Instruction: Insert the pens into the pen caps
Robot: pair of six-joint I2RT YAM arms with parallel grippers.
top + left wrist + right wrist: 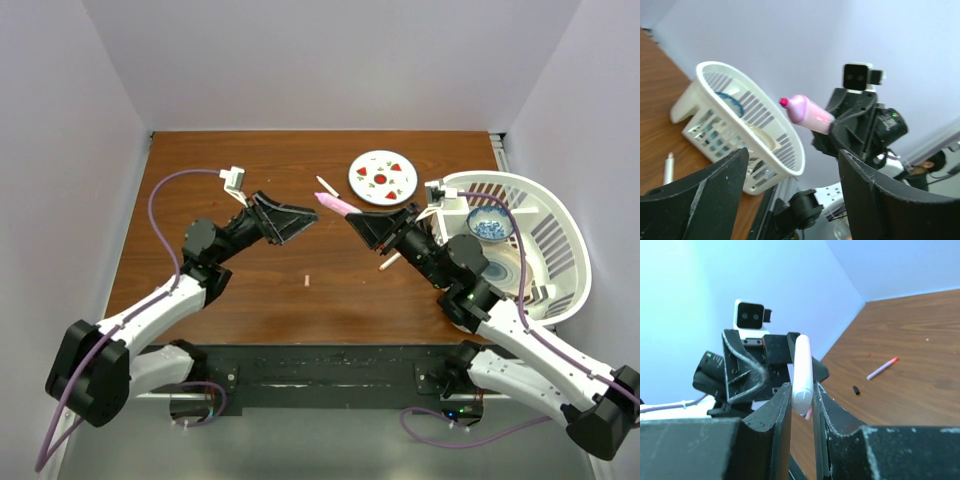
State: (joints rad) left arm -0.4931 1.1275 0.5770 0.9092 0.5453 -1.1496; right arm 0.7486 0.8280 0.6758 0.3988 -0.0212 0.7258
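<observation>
My right gripper (358,218) is shut on the thick pale pink marker (335,205) and holds it above the table, with its magenta tip toward my left gripper (300,222). The left gripper is open and empty, a short gap from the marker tip. The marker (802,372) stands between the right fingers; in the left wrist view it (807,114) shows beyond the open jaws. One thin white pen (327,186) lies beside the plate, another (390,262) lies partly under the right arm. A tiny pale cap (307,281) lies at mid-table.
A round white plate (382,177) with red marks sits at the back. A white slotted basket (545,215) holding a blue bowl (490,224) stands at the right edge. A small dark bit (856,389) lies near a thin red-tipped pen (882,368).
</observation>
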